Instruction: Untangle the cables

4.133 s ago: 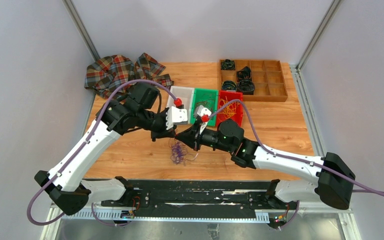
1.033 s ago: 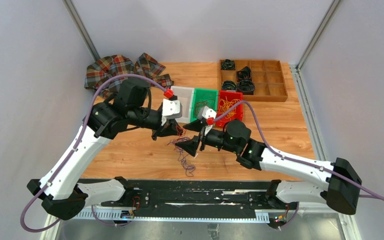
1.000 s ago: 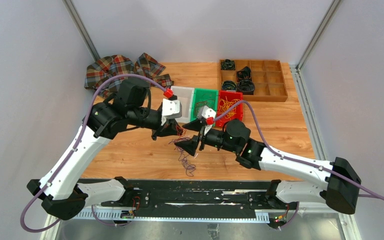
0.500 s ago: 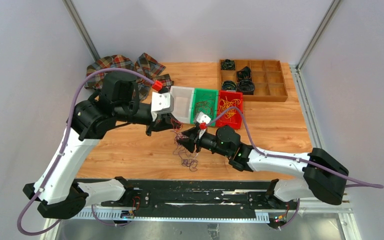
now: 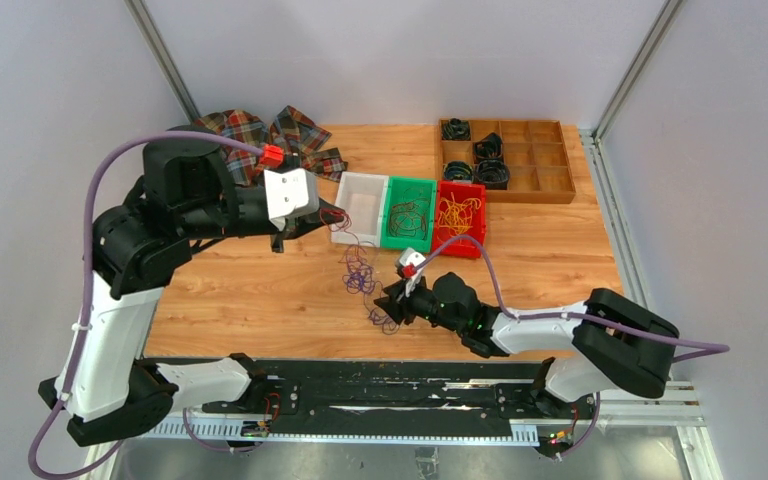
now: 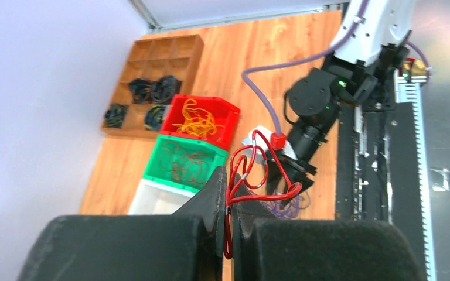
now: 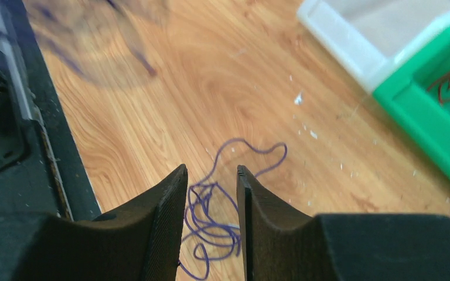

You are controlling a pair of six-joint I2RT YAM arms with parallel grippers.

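Note:
My left gripper hangs above the table near the white bin, shut on a looped red cable; in the left wrist view the gripper pinches it between its tips. A thin strand drops from there to a purple cable tangle on the wood. My right gripper sits low by the near edge over a second purple bunch. In the right wrist view the gripper stands open, its jaws apart, with purple cable loops lying between them on the table.
A white bin, a green bin with dark cables and a red bin with yellow-orange cables stand in a row. Behind them is a wooden divided tray with black coils. Plaid cloth lies back left.
My left arm has moved up with the red cable. My right gripper has dropped toward the near edge and opened its jaws over the purple cable.

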